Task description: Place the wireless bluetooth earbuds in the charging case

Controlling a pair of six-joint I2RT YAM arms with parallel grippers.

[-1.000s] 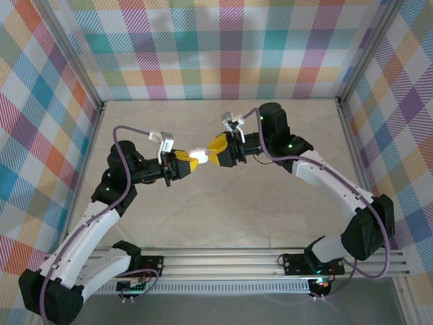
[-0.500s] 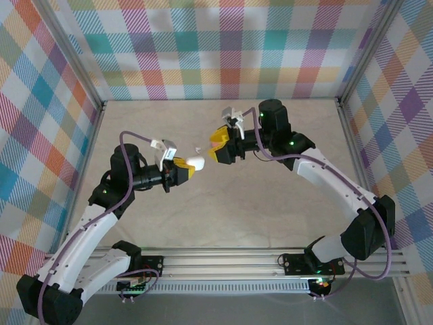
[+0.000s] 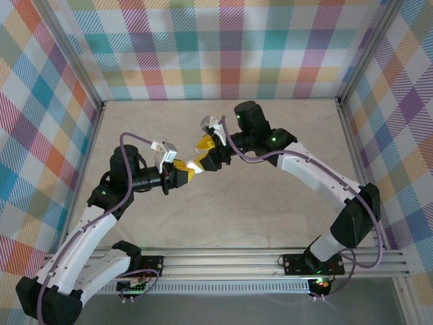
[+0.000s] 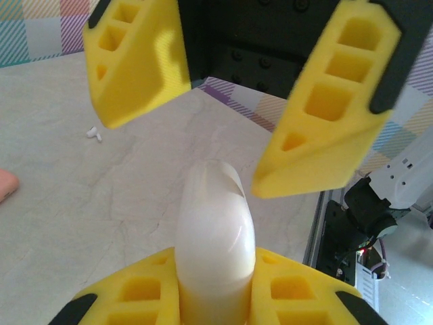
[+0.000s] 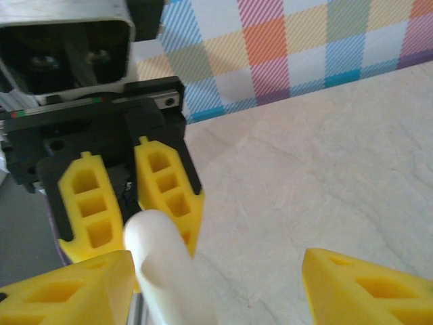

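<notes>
The left tool [image 4: 215,298] clamps the white charging case [image 4: 215,237] by one end in mid-air, and the right tool [image 4: 191,154] gapes wide at its tip. An off-centre squeeze could twist the case loose. One white earbud [image 4: 93,133] lies well apart on the counter [image 4: 101,203].

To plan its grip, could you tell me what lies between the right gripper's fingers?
The white charging case, held by the left gripper, stands between the open right gripper's fingers, close to one, in the right wrist view; the rest is bare table.
</notes>
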